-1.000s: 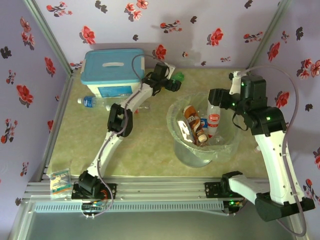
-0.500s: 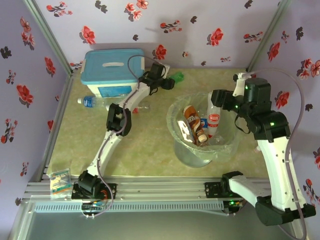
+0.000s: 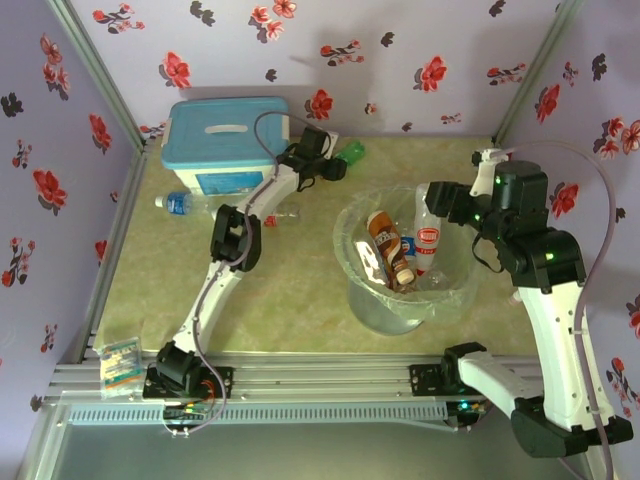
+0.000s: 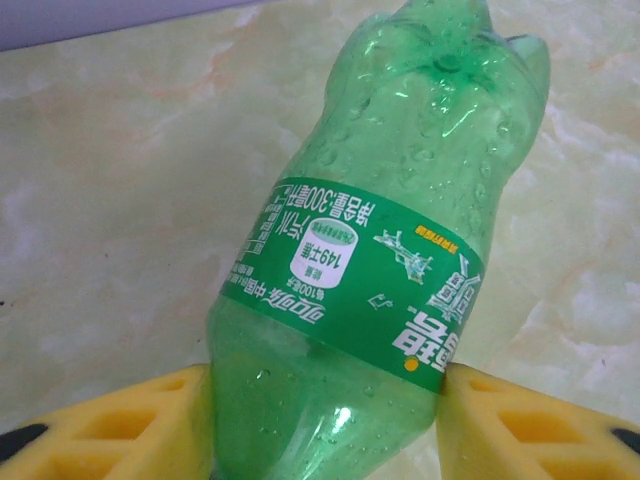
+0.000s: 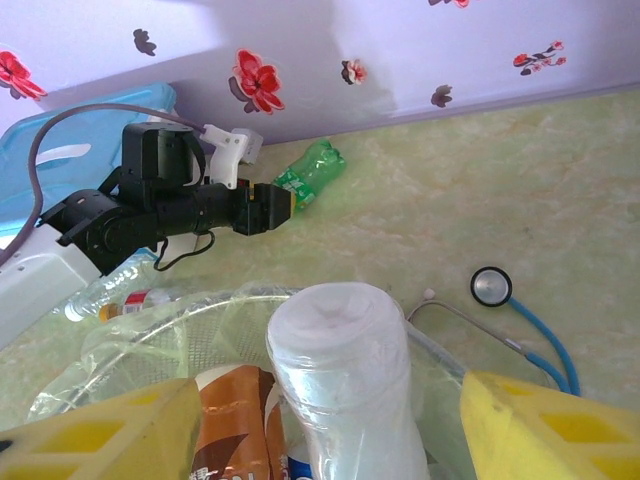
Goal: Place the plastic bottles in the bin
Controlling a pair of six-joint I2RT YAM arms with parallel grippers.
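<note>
**Top external view.** The left claw (image 3: 335,168) reaches to the far edge of the surface (image 3: 290,290), next to the white box (image 3: 222,135) with the blue lid. The green bottle (image 3: 351,153) lies at its tip, by the back wall. At this size the fingers cannot be made out, and the arm covers the bottle's near end. The right claw (image 3: 432,200) hangs over the far rim of the bin (image 3: 400,305). A clear bottle (image 3: 428,232) with a red label stands inside the bin, next to a brown-labelled bottle (image 3: 383,240). A blue-labelled bottle (image 3: 178,203) lies on the surface, in front of the box.

**Left wrist view.** Contact is legible here: both yellow pads (image 4: 120,425) press the sides of the green bottle (image 4: 380,250), so the left claw grips it. The bottle's base points away from the camera, and its cap end is cut off by the lower frame edge.

**Right wrist view.** The right claw (image 5: 330,420) stands open, with a gap on each side between its pads and the clear bottle (image 5: 340,350). That bottle's lower body is cut off. The brown-labelled bottle (image 5: 235,420) is partly hidden behind the left pad. This view adds a stethoscope (image 5: 500,300) on the surface beyond the bin. It also shows the left claw (image 5: 275,208) side-on, holding the green bottle (image 5: 312,172).
</note>
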